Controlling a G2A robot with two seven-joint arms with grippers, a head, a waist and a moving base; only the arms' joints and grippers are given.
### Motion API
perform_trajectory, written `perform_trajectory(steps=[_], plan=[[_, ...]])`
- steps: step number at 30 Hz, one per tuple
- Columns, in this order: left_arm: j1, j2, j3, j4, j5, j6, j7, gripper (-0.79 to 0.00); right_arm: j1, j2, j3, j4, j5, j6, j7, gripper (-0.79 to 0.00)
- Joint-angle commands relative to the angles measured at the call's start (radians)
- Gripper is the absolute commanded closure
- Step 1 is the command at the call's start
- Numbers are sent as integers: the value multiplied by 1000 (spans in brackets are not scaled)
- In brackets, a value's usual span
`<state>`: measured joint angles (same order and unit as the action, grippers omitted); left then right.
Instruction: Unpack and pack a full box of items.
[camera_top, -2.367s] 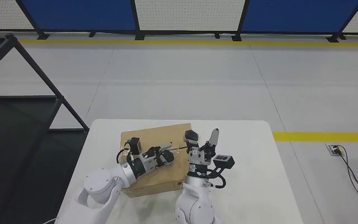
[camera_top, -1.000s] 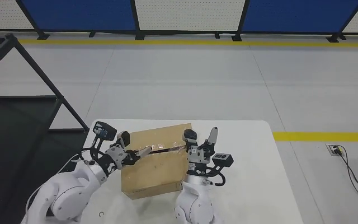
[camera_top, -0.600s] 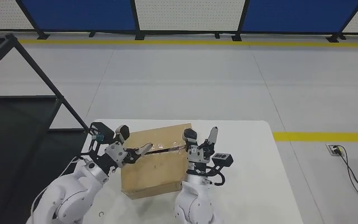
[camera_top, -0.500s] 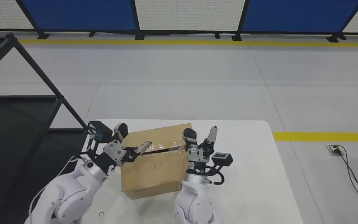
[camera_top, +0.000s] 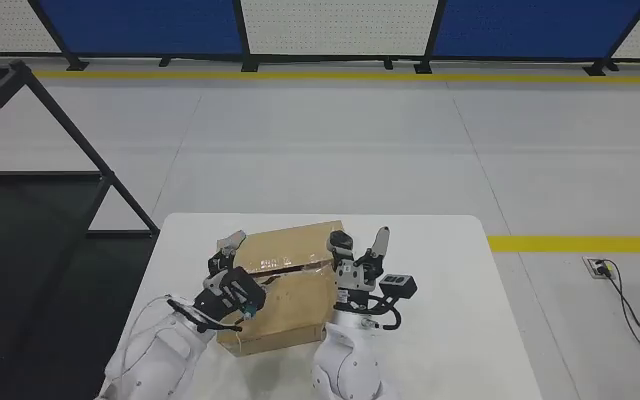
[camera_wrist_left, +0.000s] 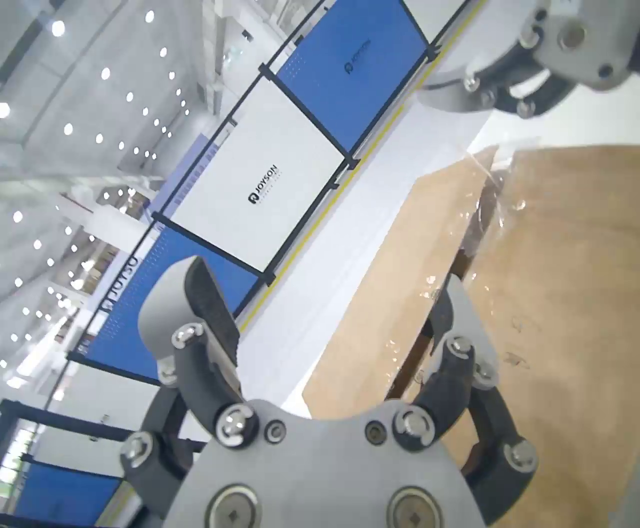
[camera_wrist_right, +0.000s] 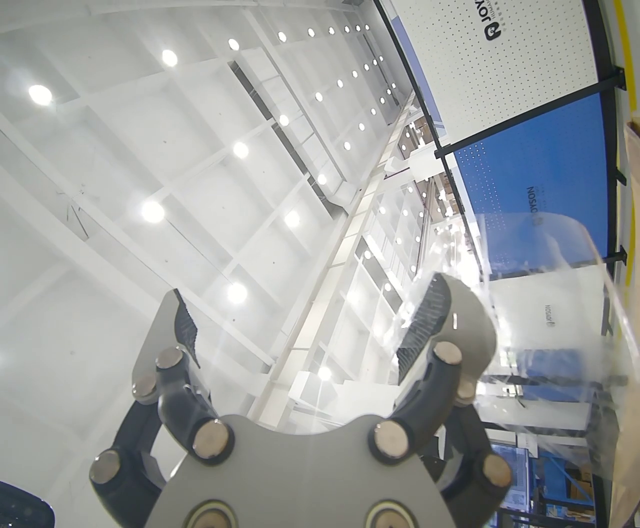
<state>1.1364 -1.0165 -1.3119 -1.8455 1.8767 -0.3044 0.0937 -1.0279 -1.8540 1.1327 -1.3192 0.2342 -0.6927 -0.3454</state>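
The taped box (camera_top: 290, 295) sat on the table (camera_top: 440, 300), the left gripper (camera_wrist_left: 327, 290) open astride a flap at the box's left end and the right gripper (camera_wrist_right: 307, 300) open at its right end, where clear tape (camera_wrist_right: 540, 260) clinging to it might have fouled any grasp.

The left gripper (camera_top: 228, 250), earlier over the middle of the box (camera_top: 290, 305) and then out past the box's left side, now sits at the box's far left corner with its wrist turned over, fingers spread astride the far top flap (camera_wrist_left: 410, 260).
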Motion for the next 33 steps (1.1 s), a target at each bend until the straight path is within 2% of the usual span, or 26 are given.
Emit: perform_trajectory(steps=[1,5,8,16,20,23,33], plan=[[-24,2,0,36,20,-29,54,-785,-6,1,-1,-4,1,-5,-1,-785],[-64,3,-15,90,-71,-131,138,-785,-20,5,-3,-17,5,-16,2,-785],[-100,3,-28,118,-135,-212,142,-785,-33,9,-9,-36,39,-10,29,-785],[-113,4,-29,119,-115,-214,114,-785,-57,17,1,-64,67,17,65,-785],[-109,2,-12,115,-86,-183,105,-785,-61,18,7,-68,76,29,78,-785],[-125,1,9,126,-61,-213,118,-785,-66,18,11,-74,81,37,86,-785],[-252,0,75,235,-10,-358,188,-785,-97,25,19,-112,130,72,130,-785]])
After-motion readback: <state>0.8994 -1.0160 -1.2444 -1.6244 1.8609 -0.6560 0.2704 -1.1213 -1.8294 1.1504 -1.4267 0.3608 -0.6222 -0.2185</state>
